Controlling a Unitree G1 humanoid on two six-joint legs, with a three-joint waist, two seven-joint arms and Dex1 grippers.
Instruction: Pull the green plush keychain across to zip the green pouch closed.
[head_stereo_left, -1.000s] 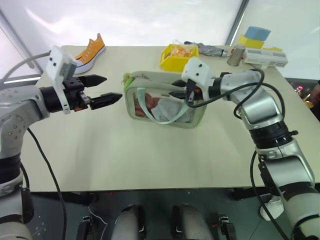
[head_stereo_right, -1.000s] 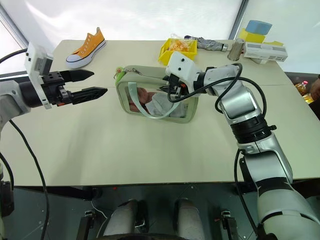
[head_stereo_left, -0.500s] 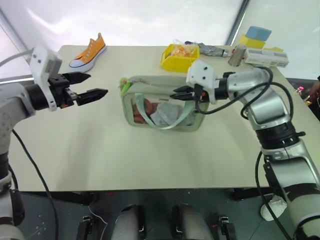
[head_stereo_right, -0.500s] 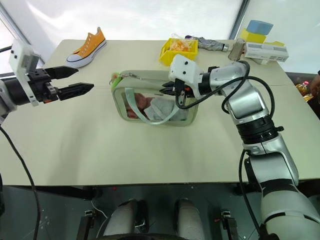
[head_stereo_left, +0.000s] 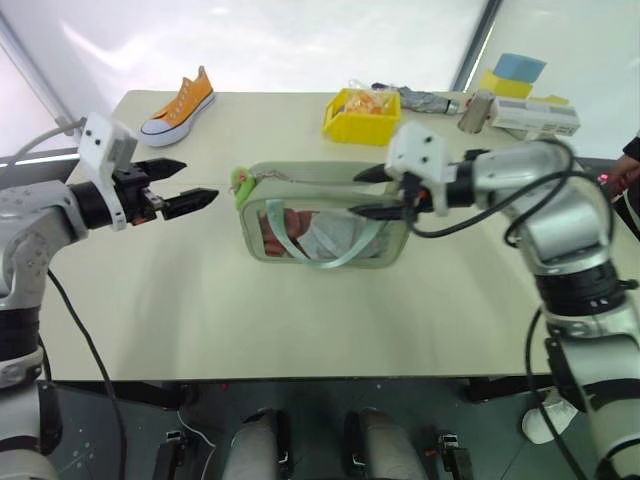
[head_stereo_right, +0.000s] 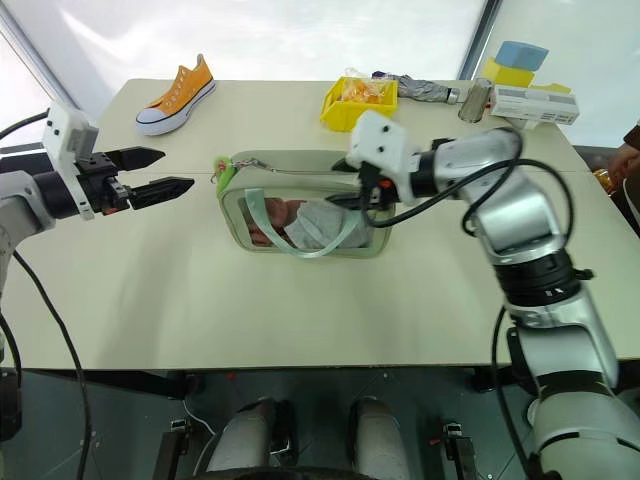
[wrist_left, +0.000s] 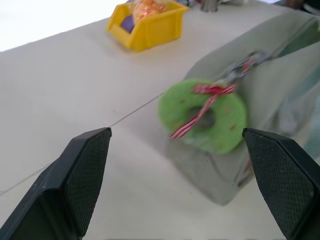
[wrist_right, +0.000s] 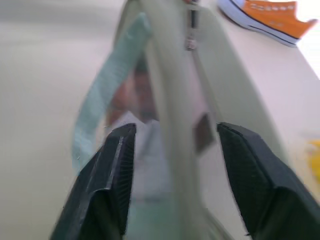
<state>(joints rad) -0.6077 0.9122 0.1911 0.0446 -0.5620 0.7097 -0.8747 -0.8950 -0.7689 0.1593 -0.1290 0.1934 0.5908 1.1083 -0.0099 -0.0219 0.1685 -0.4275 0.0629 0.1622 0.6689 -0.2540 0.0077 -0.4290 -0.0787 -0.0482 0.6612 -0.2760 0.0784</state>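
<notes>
On the tabletop (head_stereo_left: 150, 290), left to right: left claw (head_stereo_left: 187, 187) spread wide, empty, hovering near the pouch's left end. Green plush keychain (head_stereo_left: 240, 183) hangs at the green pouch (head_stereo_left: 325, 215)'s upper left corner. Right claw (head_stereo_left: 368, 192) parted, straddling the pouch's right top edge, gripping nothing.
</notes>
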